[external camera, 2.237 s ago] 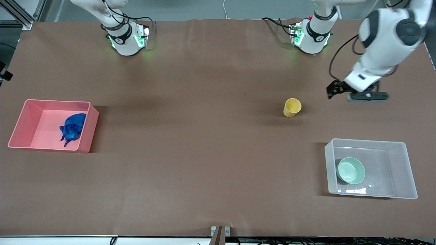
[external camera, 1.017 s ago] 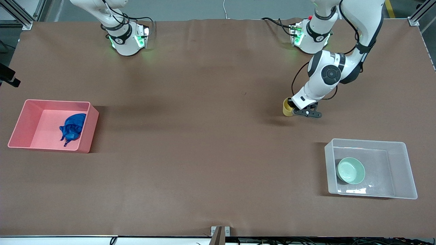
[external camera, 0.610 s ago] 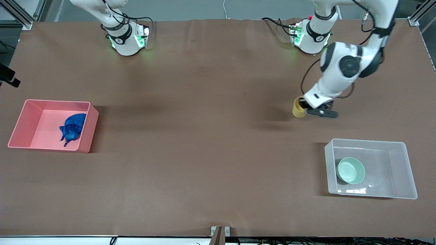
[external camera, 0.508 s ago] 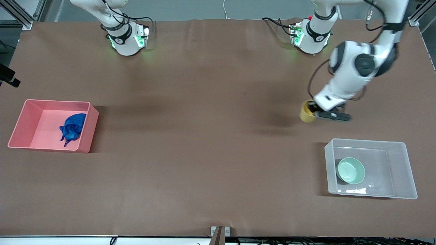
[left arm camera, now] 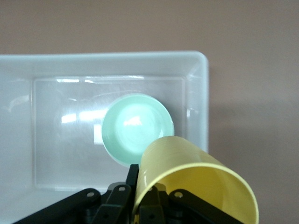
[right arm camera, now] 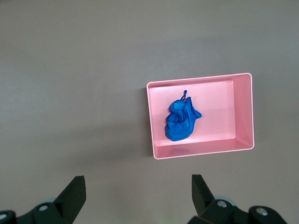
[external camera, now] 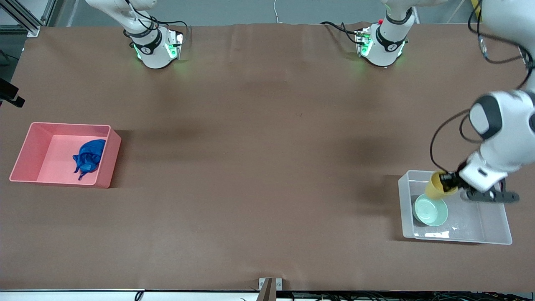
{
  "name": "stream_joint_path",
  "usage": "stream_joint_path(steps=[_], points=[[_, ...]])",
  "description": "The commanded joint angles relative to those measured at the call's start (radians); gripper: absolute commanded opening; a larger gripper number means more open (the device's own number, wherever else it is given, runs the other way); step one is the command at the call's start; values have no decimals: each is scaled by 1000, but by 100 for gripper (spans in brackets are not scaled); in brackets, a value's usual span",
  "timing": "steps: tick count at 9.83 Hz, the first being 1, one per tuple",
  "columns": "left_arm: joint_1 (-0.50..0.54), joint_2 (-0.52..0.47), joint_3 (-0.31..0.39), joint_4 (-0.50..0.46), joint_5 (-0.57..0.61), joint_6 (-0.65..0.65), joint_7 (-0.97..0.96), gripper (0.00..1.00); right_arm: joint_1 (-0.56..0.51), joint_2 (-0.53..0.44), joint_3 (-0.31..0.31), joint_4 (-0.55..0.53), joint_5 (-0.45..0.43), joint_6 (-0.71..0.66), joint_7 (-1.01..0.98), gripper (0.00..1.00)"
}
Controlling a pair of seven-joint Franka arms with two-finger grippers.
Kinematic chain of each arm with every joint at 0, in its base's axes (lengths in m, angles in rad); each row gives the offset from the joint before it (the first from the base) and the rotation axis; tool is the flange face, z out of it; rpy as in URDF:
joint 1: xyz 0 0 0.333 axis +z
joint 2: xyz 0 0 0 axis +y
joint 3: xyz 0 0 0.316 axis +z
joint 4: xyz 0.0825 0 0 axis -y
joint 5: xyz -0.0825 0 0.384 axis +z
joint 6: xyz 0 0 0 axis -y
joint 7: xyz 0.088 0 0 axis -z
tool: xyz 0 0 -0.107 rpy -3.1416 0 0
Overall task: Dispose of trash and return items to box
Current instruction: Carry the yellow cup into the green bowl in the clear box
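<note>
Lower right of the front view: clear plastic tub on the brown tabletop, mint-green bowl inside it, at the end toward the right arm. Left gripper hangs over the tub, fingers clamped on the rim of the yellow cup, which is tilted above the bowl's edge. Middle left of that view: pink tub with the blue wad lying inside. Right gripper high over the tabletop near the pink tub, fingers spread wide, holding nothing; that arm waits.
</note>
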Motion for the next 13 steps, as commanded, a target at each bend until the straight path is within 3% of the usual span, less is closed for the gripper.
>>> stream_joint_path(steps=[1,4,5,6,7,9,13], points=[[3,225,32,195,-28,-33,44,1,0,4,1,10,-1,-4,16,100],[23,264,45,183,-56,-28,97,10,0,4,1,10,-1,-4,16,100],[21,273,45,183,-56,-28,92,27,0,4,1,10,-1,-4,16,100],[21,267,43,185,-56,-28,92,69,0,4,1,10,-1,-4,16,100],[23,249,45,186,-56,-30,92,92,0,4,1,10,-1,-4,16,100],[20,157,40,169,-53,-50,94,100,0,4,1,10,-1,-4,16,100],[-17,-252,16,-60,-44,-213,-30,100,0,4,1,10,-1,-4,16,100]])
